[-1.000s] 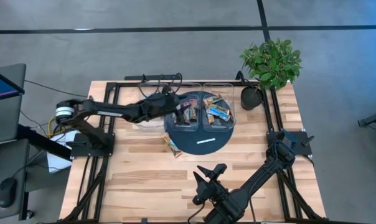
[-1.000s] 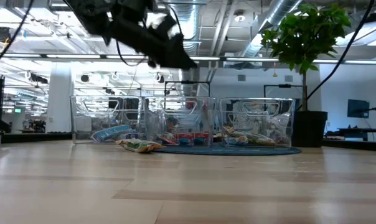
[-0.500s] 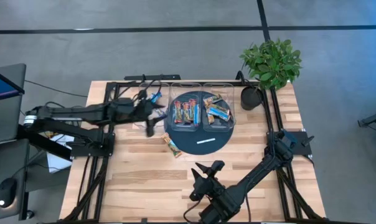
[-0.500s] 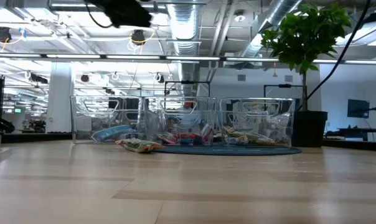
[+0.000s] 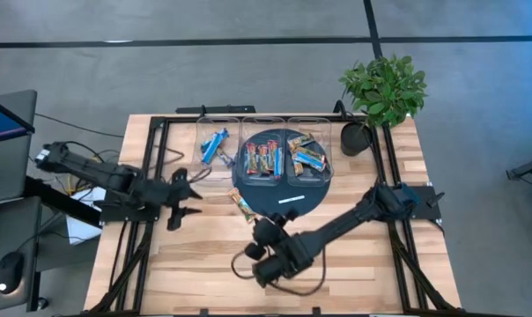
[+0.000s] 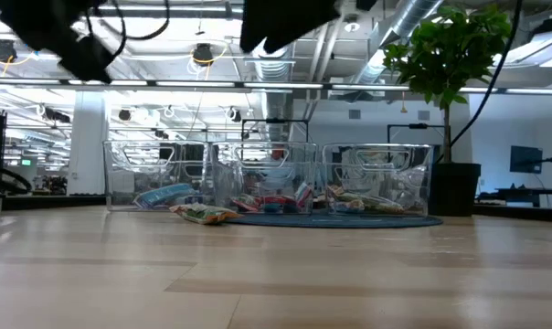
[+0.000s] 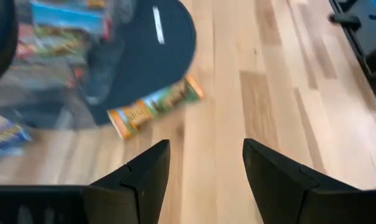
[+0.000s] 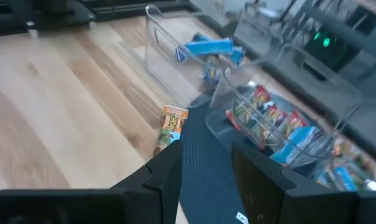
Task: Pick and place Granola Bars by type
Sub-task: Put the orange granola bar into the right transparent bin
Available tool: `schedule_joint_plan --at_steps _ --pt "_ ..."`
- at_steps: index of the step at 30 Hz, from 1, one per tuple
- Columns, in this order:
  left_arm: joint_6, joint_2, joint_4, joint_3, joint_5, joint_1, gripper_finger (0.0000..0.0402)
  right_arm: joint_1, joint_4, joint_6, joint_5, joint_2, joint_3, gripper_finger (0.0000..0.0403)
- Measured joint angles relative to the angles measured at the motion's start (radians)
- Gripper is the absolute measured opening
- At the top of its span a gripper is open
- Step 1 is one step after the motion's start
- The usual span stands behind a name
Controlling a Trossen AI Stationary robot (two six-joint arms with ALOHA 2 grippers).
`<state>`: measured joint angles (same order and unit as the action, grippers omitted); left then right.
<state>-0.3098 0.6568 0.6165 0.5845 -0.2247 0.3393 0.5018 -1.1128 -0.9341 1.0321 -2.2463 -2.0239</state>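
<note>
The left tool (image 5: pixel 180 201) hangs over the left side of the tabletop (image 5: pixel 195 255), its two fingers spread apart with nothing between them, as the left wrist view confirms. The right tool (image 5: pixel 264 239) hovers over the front middle of the tabletop, just in front of the dark round mat (image 5: pixel 268 204); its fingers (image 8: pixel 166 174) stand apart and empty.

Between the two tools lies one orange-brown and green bar (image 5: pixel 242 205), half on the mat's edge and half on the wood, outside the bins. It is the only loose bar, so it is probably the next pick.

Risks, as I judge them: both arms are near this bar and could collide if they reach together. The bar straddles the mat's rim, so a finger may catch the edge or push the bar away.

Three clear bins (image 5: pixel 263 124) stand in a row. The left one holds two bright blue bars (image 5: pixel 213 145). The middle one holds red-ended bars (image 5: pixel 262 159), about three, and one bright blue bar. The right one holds orange and blue bars (image 5: pixel 306 157), number unclear. One thin white strip (image 5: pixel 291 199) lies on the mat.
</note>
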Motion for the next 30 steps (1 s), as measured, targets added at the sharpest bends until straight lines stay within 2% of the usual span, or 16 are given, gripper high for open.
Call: schedule_joint_plan --at_steps 5,12,16,18,20,22,30 --pt "-0.103 -0.053 -0.107 -0.155 -0.078 0.134 0.0199 -0.048 0.077 0.046 -0.056 0.0 0.0 0.0131" --pt "-0.146 -0.05 -0.322 -0.302 -0.176 0.286 0.0199 -0.107 0.24 0.223 -0.239 -0.006 0.0 0.0131" --pt "-0.157 -0.047 -0.384 -0.332 -0.25 0.369 0.0199 -0.131 0.278 0.305 -0.275 -0.053 0.005 0.0131" --pt "-0.157 -0.047 -0.41 -0.346 -0.286 0.413 0.0199 -0.144 0.348 0.331 -0.326 -0.09 -0.005 0.0131" --pt "-0.158 -0.043 -0.422 -0.354 -0.326 0.458 0.0199 -0.154 0.318 0.36 -0.352 -0.113 0.004 0.0131" --pt "-0.161 -0.039 -0.431 -0.36 -0.37 0.499 0.0199 -0.164 0.374 0.365 -0.362 -0.149 0.0 0.0131" --pt "-0.209 -0.013 -0.428 -0.361 -0.535 0.627 0.0199 -0.174 0.362 0.328 -0.351 -0.149 0.0 0.0131"
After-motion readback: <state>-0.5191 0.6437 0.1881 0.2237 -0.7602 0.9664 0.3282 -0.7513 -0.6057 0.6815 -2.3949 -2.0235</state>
